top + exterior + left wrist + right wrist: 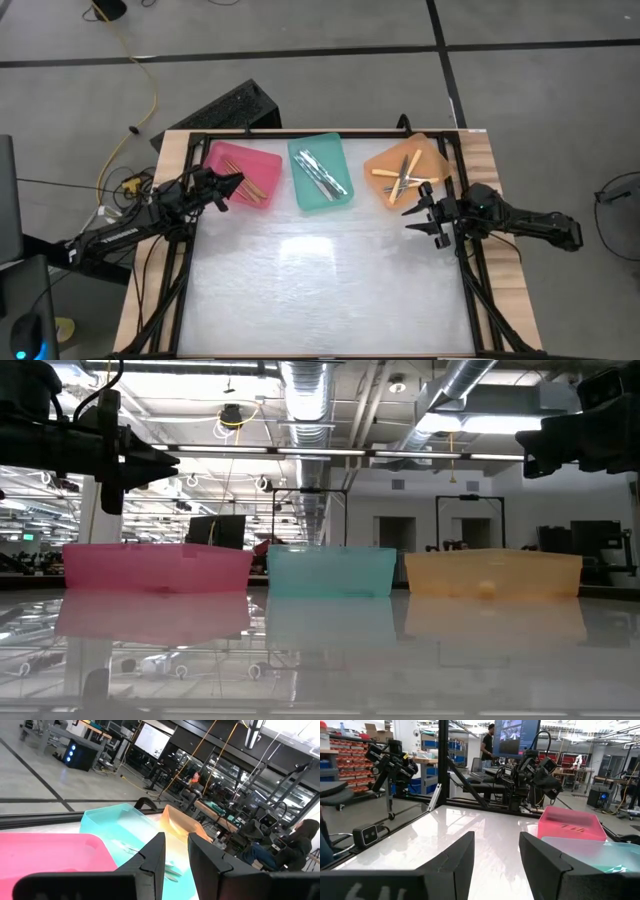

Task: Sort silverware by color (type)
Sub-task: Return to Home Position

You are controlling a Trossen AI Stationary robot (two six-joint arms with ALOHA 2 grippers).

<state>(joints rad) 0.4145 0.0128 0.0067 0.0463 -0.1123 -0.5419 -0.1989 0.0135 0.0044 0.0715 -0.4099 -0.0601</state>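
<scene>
While both arms hang clear of the work, the overhead view shows the silverware [322,172] lying in three trays set in a row on the bench [330,290]. Tan-handled pieces [255,188] sit in the pink tray [224,160], all-metal pieces [330,182] in the teal tray [315,141], and yellow-handled pieces [398,178] in the orange tray [383,160]. The left gripper [228,190] hovers just beside the pink tray and the right gripper [412,212] just beside the orange one. No utensil shows on the bare bench.

From bench height, the three trays stand side by side. Their frosted walls hide most of the contents, and both arms hang high above the surface at either edge.

Past the left wrist, the fingers stand slightly parted with nothing between them, looking over the pink tray toward the teal and orange ones. Faint utensils show on the teal floor, and a seated person is visible in the room beyond.

Past the right wrist, the fingers are partly open and empty above the glossy bench. The pink tray and its tan-handled pieces lie across the way, below the other arm.

The pieces look light, stiff and slim, and their polished metal ends are likely slippery. Because they lie flat and overlap, they would probably be best pinched across the handle near mid-length, one at a time.
</scene>
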